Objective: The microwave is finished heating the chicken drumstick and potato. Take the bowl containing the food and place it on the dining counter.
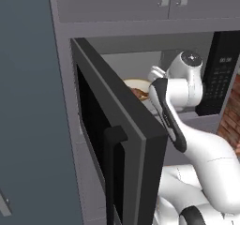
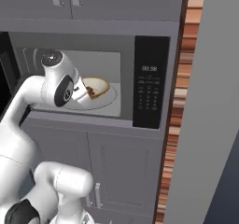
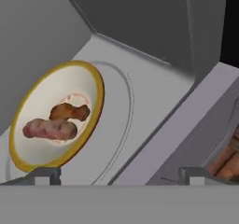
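The arm (image 1: pixel 206 153) is glossy white, built of rounded, tube-like links. Dark grey caps mark its joints, one round cap carrying a small pale centre. A black strip runs along one link, and the fingertips (image 3: pixel 44 175) are small, dark and blocky.

A clock readout is shown at the top of the black keypad panel (image 2: pixel 151 80) of the microwave (image 2: pixel 93 73); it appears to read 00:58, though the digits are blurred. The key markings below cannot be read.
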